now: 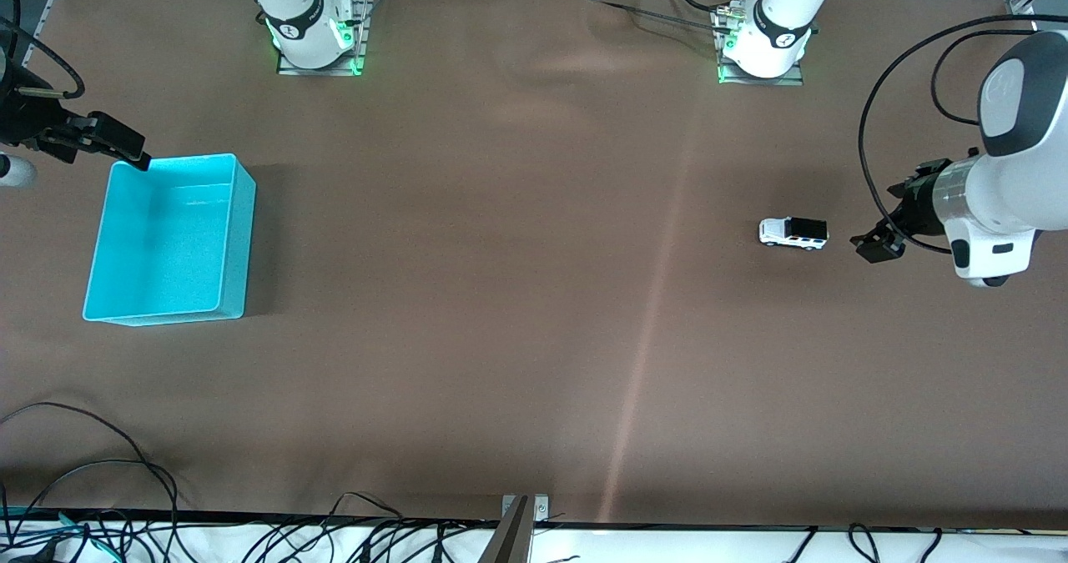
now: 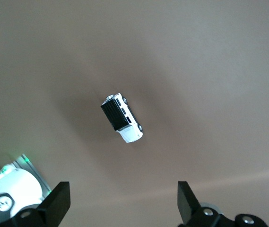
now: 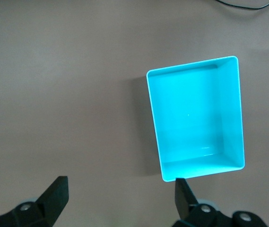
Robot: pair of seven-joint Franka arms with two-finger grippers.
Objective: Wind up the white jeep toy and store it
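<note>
The white jeep toy, white with a black roof and rear, stands on its wheels on the brown table toward the left arm's end. It also shows in the left wrist view. My left gripper hangs open and empty in the air beside the toy, apart from it; in its wrist view the fingers stand wide. My right gripper is open and empty over the corner of the cyan bin. The bin also shows, with nothing in it, in the right wrist view, with that gripper at its edge.
Cables lie along the table's edge nearest the front camera. The arm bases stand at the edge farthest from the camera. A wide stretch of brown table lies between bin and toy.
</note>
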